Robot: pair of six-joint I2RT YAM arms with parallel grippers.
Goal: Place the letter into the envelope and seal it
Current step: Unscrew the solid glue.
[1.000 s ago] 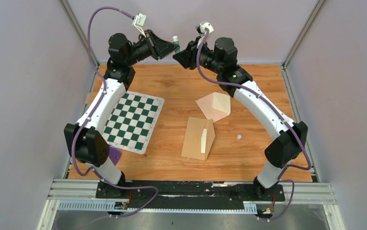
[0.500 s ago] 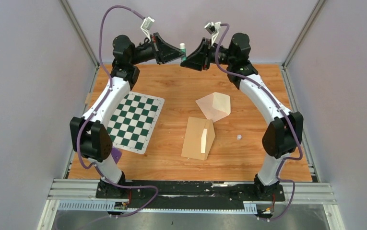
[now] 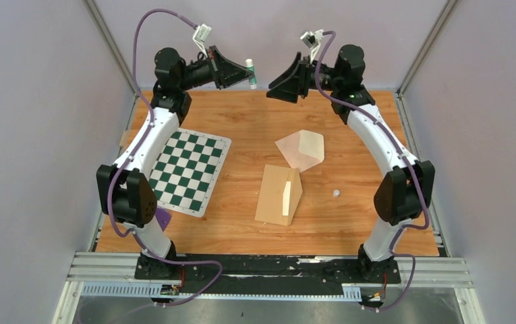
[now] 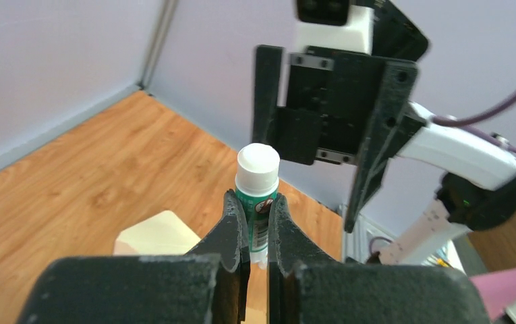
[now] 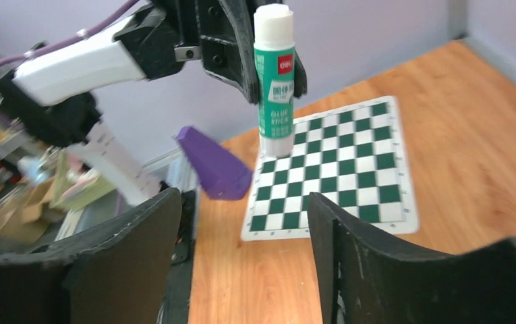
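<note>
While the left pincer (image 4: 258,214) is clamped on a green-and-white glue stick (image 4: 258,177), held upright high over the back of the surface (image 3: 241,128), the right pincer (image 5: 241,199) faces it w/ jaws wide apart — not touching the stick. Letter (image 3: 300,150) lies folded mid-surface, its near corner meeting the tan envelope (image 3: 278,196) — neither is held. Checkered mat (image 3: 187,172) lies at left.
</note>
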